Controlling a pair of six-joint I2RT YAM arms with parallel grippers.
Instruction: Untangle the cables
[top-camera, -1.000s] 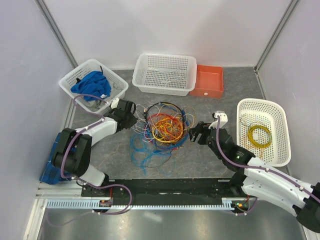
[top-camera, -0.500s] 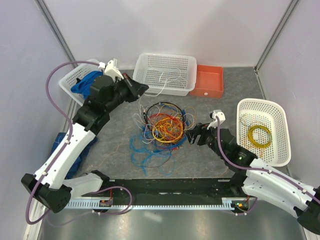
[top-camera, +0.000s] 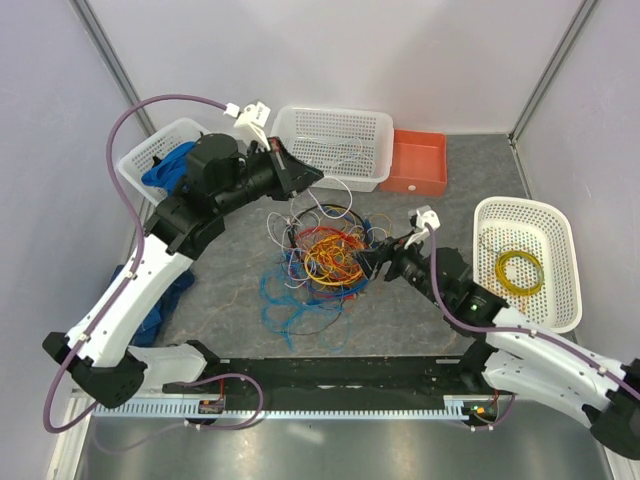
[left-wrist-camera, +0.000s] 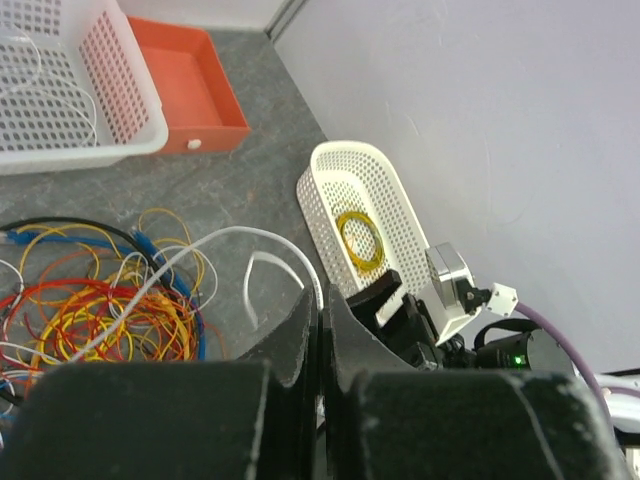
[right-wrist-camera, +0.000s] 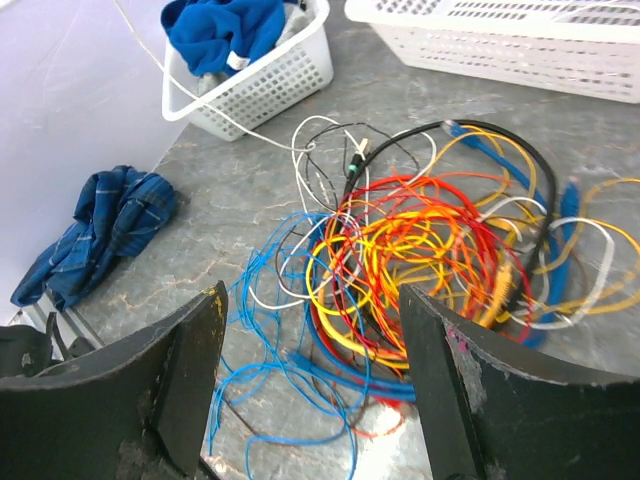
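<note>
The cables (top-camera: 325, 255) lie in a tangled heap of yellow, orange, red, blue, black and white loops mid-table. My left gripper (top-camera: 305, 178) hangs raised above the heap's back left, shut on a white cable (top-camera: 338, 192) that rises out of the tangle. In the left wrist view the white cable (left-wrist-camera: 235, 233) arcs into the shut left gripper (left-wrist-camera: 322, 318), with the tangle (left-wrist-camera: 100, 300) below. My right gripper (top-camera: 375, 262) stands open, raised at the heap's right edge. In the right wrist view the cables (right-wrist-camera: 430, 240) spread in front of the right gripper (right-wrist-camera: 312, 320), nothing between its fingers (right-wrist-camera: 190, 380).
A white basket (top-camera: 228, 158) holding blue cloth stands back left. Another white basket (top-camera: 330, 120) with white wires stands behind the heap, beside an orange bin (top-camera: 415, 160). A white basket (top-camera: 560, 270) at the right holds a yellow coil (top-camera: 519, 270). Blue plaid cloth (right-wrist-camera: 100, 230) lies at the left.
My left arm rose from table level at the heap's left and swung up and right, drawing the white cable out. The right gripper edged left toward the heap, still open.
</note>
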